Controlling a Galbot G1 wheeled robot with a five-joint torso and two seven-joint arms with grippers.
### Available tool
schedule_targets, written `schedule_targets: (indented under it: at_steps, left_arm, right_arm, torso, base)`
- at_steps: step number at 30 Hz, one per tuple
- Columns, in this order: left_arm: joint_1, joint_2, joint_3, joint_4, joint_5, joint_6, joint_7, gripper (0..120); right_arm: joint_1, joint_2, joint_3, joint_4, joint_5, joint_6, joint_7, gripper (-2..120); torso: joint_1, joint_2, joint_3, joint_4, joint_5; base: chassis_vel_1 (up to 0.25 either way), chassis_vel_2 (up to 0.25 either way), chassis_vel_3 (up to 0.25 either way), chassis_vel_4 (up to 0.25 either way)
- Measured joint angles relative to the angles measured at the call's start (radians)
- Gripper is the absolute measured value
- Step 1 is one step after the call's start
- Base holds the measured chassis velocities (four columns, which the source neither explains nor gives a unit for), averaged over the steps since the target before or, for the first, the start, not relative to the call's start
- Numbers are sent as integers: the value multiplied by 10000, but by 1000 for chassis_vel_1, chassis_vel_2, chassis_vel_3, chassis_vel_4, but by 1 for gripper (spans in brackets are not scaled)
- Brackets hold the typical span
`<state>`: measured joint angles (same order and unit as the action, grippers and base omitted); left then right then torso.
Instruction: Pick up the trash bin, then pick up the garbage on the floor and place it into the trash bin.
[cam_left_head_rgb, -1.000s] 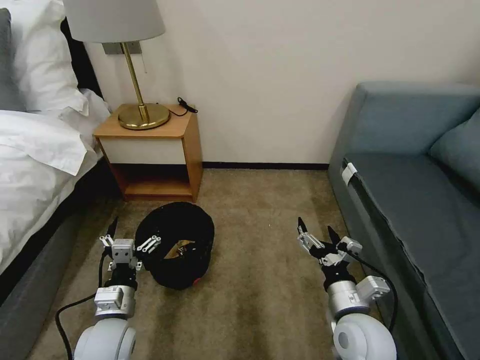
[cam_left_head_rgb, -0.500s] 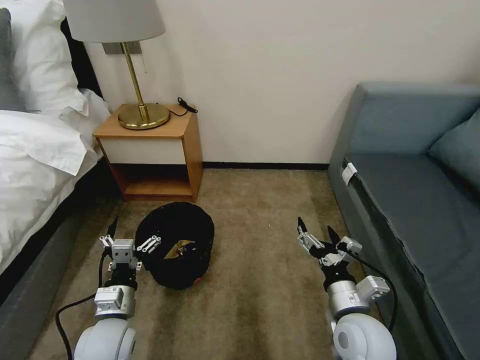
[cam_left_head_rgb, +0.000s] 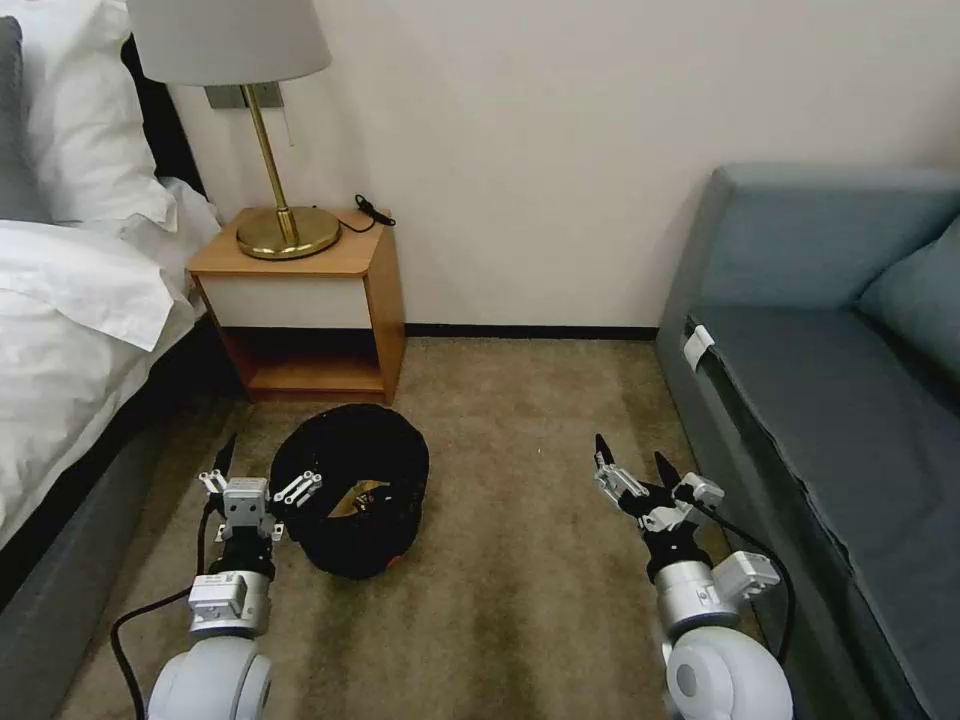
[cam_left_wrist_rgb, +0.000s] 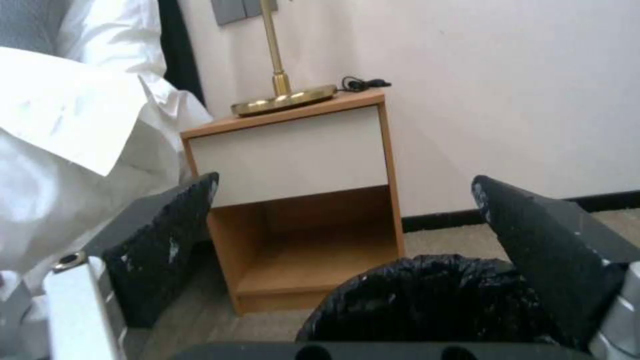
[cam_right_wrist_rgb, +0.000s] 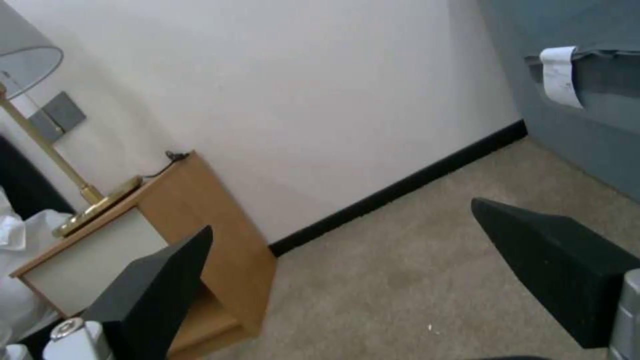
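Both end effectors gape wide — left end effector (cam_left_head_rgb: 262, 470) straddling the trash bin (cam_left_head_rgb: 375, 450) rim, right end effector (cam_left_head_rgb: 632, 462) over carpet.

beige carpet (cam_left_head_rgb: 520, 600), wooden nightstand (cam_left_head_rgb: 300, 300) with brass lamp (cam_left_head_rgb: 270, 130), grey sofa (cam_left_head_rgb: 830, 380).

No words, brand names or numbers can be read here. At the upper right of the right wrist view, a small white tag (cam_right_wrist_rgb: 559, 75) hangs on the front edge of the grey-blue sofa (cam_right_wrist_rgb: 587, 120); it carries faint print, too small to make out. The same tag sits right of centre in the head view.
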<state>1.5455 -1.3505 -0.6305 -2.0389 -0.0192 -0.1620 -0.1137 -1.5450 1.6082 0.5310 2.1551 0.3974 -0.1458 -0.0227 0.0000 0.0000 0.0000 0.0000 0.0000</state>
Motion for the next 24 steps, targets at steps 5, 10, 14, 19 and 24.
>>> schedule_targets:
  at_steps: [5,10,14,19,24]
  left_arm:
    - [0,0,0,0,0,0,0,100]
    - [0,0,0,0,0,1,0,100]
    - [0,0,0,0,0,0,0,100]
    - [0,0,0,0,0,1,0,100]
    - [0,0,0,0,-1,1,0,100]
  right_arm:
    - [0,0,0,0,0,0,0,100]
    - [0,0,0,0,0,0,0,100]
    - [0,0,0,0,1,0,0,100]
    - [0,0,0,0,1,0,0,100]
    - [0,0,0,0,1,0,0,100]
  torso:
    - [0,0,0,0,0]
    - [0,0,0,0,0]
    - [0,0,0,0,0]
    - [0,0,0,0,0]
    - [0,0,0,0,0]
  base:
    - [0,0,0,0]
    - [0,0,0,0]
    - [0,0,0,0]
    - [0,0,0,0]
    - [0,0,0,0]
